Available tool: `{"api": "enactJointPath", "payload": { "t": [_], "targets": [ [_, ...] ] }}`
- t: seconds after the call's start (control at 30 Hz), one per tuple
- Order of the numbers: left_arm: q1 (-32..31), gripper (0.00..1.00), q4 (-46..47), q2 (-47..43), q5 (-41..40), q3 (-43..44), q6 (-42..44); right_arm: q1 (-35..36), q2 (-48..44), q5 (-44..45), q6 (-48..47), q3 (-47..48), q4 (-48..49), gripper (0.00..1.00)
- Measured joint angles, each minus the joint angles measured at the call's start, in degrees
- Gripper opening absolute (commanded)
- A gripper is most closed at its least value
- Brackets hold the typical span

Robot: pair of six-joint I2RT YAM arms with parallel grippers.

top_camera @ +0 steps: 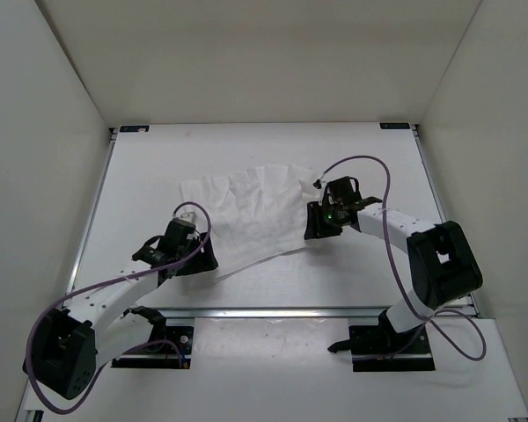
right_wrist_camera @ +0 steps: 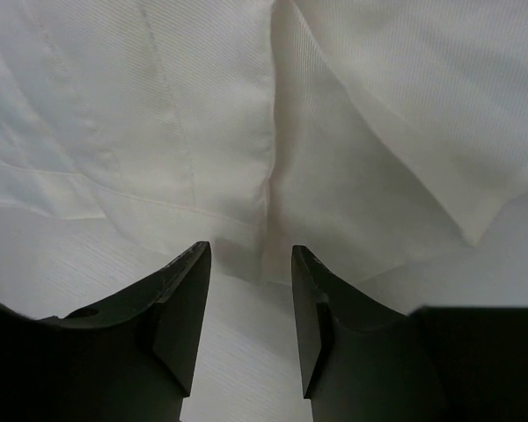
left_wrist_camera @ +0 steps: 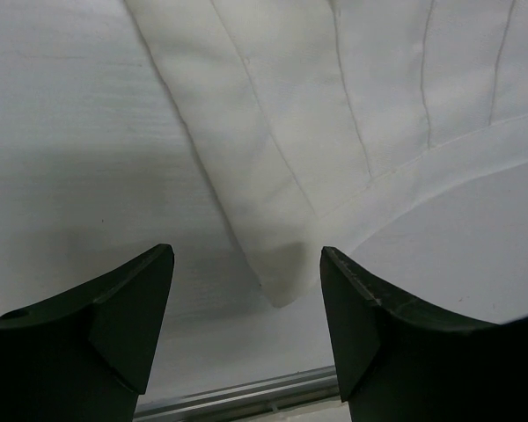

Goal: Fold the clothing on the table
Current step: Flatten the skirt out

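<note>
Tabletop (top_camera: 141,167): bare margins run along all rails. Clothing (top_camera: 246,211) lies flat at centre, near edge diagonal. Left fingers (left_wrist_camera: 123,325) spread, straddling its near corner without contact. Right fingers (right_wrist_camera: 172,308) spread at its right-side fold

Left arm (top_camera: 114,290) reaches forward and a bit right from its base, wrist tipped down at the bench. The left jaws are spread wide, fingers (left_wrist_camera: 123,325) well apart. Right arm (top_camera: 387,220) doubles back at the elbow and stretches left, wrist angled down too. The right jaws are parted but narrower, fingers (right_wrist_camera: 180,325) closer together.
</note>
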Motion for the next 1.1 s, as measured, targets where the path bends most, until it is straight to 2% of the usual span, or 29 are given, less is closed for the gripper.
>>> {"api": "enactJointPath", "payload": {
  "t": [0.07, 0.1, 0.27, 0.3, 0.4, 0.47, 0.5, 0.53, 0.57, 0.6, 0.77, 0.87, 1.0, 1.1],
  "targets": [
    [-0.6, 0.78, 0.0, -0.7, -0.3, -1.0, -0.8, 0.2, 1.5, 0.1, 0.0, 0.0, 0.5, 0.38],
    [-0.7, 0.77, 0.0, -1.1, -0.4, -1.6, -1.2, 0.2, 2.3, 0.1, 0.0, 0.0, 0.9, 0.33],
    [-0.9, 0.75, 1.0, -2.3, -0.6, -4.2, -3.4, 0.6, 4.4, -0.2, 0.2, 0.0, 1.6, 0.22],
    [-1.2, 0.75, 1.6, -2.2, -0.7, -4.2, -3.9, 0.7, 4.4, -0.4, 0.3, 0.0, 1.8, 0.16],
    [-2.3, 0.69, 3.6, -0.9, -0.5, -4.3, -5.1, 0.9, 4.4, -0.5, 0.6, -0.1, 2.4, 0.11],
    [-3.1, 0.60, 5.4, 0.1, -0.5, -4.4, -6.3, 0.9, 4.4, -0.5, 0.6, -0.1, 2.6, 0.05],
    [-3.5, 0.49, 6.2, 0.6, -0.4, -4.6, -6.8, 0.9, 4.4, -0.6, 0.7, -0.2, 2.8, 0.00],
    [-3.7, 0.33, 7.1, 1.0, -0.1, -4.7, -7.4, 0.9, 4.4, -0.7, 0.7, -0.3, 2.9, 0.01],
    [-4.0, 0.10, 7.7, 1.4, 0.2, -5.0, -8.0, 0.9, 4.4, -0.7, 0.8, -0.3, 2.9, 0.00],
    [-4.2, 0.00, 8.1, 1.8, 0.5, -5.3, -8.3, 0.9, 4.4, -0.9, 0.9, -0.3, 2.8, 0.00],
    [-3.1, 0.00, 6.6, 1.7, 1.9, -4.2, -7.8, 0.9, 1.9, -1.8, 1.5, 0.5, -0.9, 0.00],
    [1.0, 0.00, 1.2, 2.9, 2.4, 4.6, -4.9, 0.9, -0.5, -2.1, 1.6, 5.6, -5.7, 0.00],
    [4.9, 0.00, -4.0, 7.9, 1.8, 28.6, 0.2, 0.4, -7.6, -2.3, 1.8, 15.2, -9.7, 0.00],
    [5.6, 0.00, -7.4, 10.1, 1.2, 45.9, 3.0, -1.2, -14.5, -2.8, 2.2, 23.4, -12.7, 0.00]
  ]
}}
